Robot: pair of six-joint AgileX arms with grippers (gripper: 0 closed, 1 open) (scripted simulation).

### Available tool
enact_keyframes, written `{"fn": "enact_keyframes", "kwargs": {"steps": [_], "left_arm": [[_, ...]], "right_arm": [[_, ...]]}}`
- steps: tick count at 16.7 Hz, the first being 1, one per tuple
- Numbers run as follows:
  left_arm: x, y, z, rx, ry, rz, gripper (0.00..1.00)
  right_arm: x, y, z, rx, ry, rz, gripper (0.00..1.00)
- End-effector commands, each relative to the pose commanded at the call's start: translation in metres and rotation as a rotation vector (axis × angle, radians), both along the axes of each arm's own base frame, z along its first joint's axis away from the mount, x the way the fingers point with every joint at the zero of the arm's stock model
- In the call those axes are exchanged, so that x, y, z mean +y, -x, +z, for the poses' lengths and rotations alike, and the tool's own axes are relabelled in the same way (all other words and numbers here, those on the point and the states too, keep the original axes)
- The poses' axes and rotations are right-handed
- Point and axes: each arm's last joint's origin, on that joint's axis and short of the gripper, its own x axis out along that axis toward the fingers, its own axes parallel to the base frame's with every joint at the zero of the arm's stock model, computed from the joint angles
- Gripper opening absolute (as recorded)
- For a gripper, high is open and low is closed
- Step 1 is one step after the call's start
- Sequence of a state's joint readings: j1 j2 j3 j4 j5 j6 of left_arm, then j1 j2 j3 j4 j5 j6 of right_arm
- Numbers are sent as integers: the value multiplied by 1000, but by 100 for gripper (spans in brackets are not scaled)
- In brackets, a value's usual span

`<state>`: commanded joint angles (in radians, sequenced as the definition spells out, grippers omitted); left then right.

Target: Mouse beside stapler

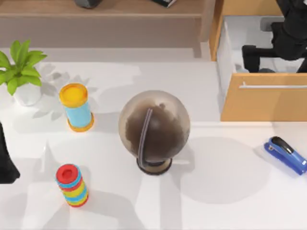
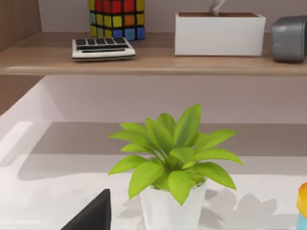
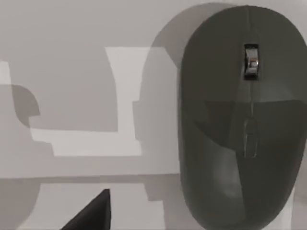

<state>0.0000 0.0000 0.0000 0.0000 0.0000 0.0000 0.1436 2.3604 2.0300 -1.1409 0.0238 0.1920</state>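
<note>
Right wrist view: mouse [image 3: 242, 120] is lying close below the camera on a pale drawer floor [image 3: 72, 72]; jaw state cannot be told. Stapler [image 1: 285, 154] is resting on the white table [image 1: 216, 191], right side. Left arm [image 1: 5, 158] is sitting parked at the left edge.

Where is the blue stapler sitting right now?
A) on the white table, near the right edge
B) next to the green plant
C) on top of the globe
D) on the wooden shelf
A: the top view shows the stapler lying on the white table, right of the globe.
</note>
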Motion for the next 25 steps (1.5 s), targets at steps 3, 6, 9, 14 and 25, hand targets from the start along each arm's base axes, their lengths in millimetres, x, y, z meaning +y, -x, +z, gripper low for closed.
{"fn": "enact_keyframes", "kwargs": {"steps": [3,6,9,14,25], "left_arm": [[0,0,0,0,0,0,100],[0,0,0,0,0,0,100],[0,0,0,0,0,0,100],[0,0,0,0,0,0,100],[0,0,0,0,0,0,100]], "right_arm": [[0,-4,-8,1,-1,-1,100],[-1,-12,-19,-7,-2,-4,100],[-2,-16,-29,-2,-4,-2,100],[-2,-16,-29,-2,-4,-2,92],[-2,-16,-29,-2,-4,-2,10]]}}
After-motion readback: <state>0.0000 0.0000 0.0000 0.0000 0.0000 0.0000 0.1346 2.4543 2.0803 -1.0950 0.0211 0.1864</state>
